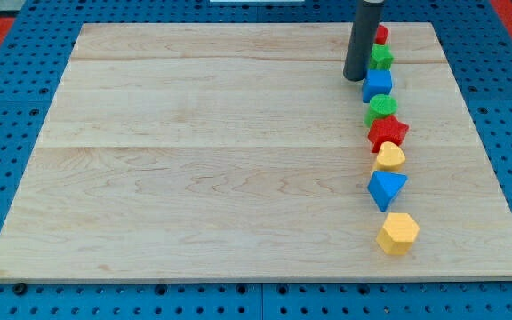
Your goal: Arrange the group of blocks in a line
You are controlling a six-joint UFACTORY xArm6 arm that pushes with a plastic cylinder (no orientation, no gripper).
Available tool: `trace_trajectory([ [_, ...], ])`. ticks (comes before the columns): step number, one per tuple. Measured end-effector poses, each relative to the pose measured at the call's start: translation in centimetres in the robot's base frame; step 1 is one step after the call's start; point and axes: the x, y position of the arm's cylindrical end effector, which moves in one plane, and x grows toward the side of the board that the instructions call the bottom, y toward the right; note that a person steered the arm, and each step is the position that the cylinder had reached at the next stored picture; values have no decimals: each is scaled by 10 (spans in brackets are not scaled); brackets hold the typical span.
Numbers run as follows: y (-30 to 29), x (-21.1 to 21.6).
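Several blocks stand in a near-vertical row at the view's right on the wooden board [194, 160]. From top to bottom: a red block [381, 35] partly hidden by the rod, a green block [381, 57], a blue cube [378, 85], a green block [382, 108], a red star [388, 132], a yellow block [389, 157], a blue triangle [386, 188] and a yellow hexagon [399, 233]. My tip [356, 78] is at the row's upper left, just left of the upper green block and the blue cube.
The board lies on a blue perforated table [7, 116]. Red areas show at the top corners of the view.
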Motion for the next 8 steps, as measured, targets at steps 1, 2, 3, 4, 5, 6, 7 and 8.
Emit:
trace_trajectory([
  [1, -3, 1],
  [2, -6, 5],
  [3, -6, 7],
  [4, -6, 10],
  [5, -6, 18],
  [6, -4, 18],
  [7, 1, 18],
  [8, 2, 19],
])
